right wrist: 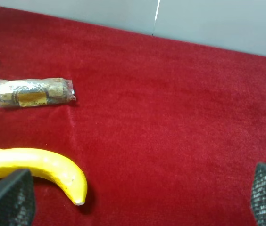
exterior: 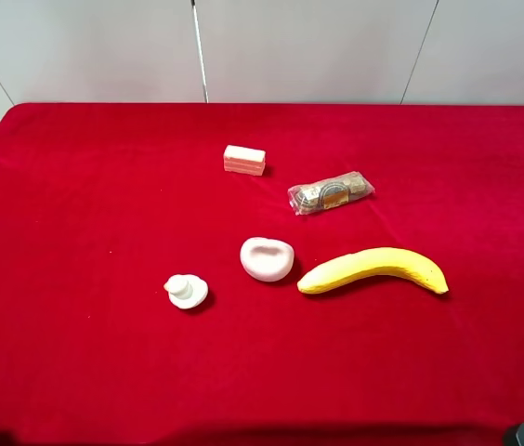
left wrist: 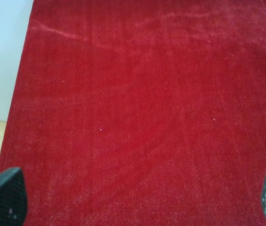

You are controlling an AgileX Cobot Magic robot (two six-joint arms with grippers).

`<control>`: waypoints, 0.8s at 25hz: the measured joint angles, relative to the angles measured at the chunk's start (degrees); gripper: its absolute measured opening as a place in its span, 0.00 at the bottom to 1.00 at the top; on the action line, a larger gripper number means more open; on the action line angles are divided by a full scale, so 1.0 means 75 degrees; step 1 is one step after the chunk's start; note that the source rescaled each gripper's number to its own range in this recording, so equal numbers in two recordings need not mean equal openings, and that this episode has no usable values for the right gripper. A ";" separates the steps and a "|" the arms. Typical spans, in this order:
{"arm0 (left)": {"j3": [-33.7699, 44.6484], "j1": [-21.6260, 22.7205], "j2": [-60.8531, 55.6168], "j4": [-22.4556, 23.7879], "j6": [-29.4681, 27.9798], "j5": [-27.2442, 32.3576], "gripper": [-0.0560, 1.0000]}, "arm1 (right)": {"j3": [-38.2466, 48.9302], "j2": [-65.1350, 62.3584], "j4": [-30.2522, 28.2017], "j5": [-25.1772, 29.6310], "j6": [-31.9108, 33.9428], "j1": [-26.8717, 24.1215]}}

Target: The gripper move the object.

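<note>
The banana [exterior: 374, 268] lies just right of the white dish [exterior: 267, 258]; the right hand [right wrist: 135, 200] and left hand [left wrist: 135, 197] both gape wide, empty.

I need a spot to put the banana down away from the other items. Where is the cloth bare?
Bare red cloth spreads left of the white knob piece, along the near edge, and right of the banana. The middle is crowded: heart-shaped dish, snack packet and pink block sit near the banana.
</note>
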 joint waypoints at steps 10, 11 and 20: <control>0.0000 0.0000 0.0000 0.0000 0.0000 0.0000 1.00 | 0.0000 0.0000 0.0000 -0.0009 0.0000 0.0000; 0.0000 0.0000 0.0000 0.0000 0.0000 0.0000 1.00 | 0.0000 0.0000 0.0000 -0.0009 0.0000 0.0000; 0.0000 0.0000 0.0000 0.0007 0.0000 0.0000 1.00 | 0.0000 0.0000 0.0000 -0.0009 0.0000 0.0000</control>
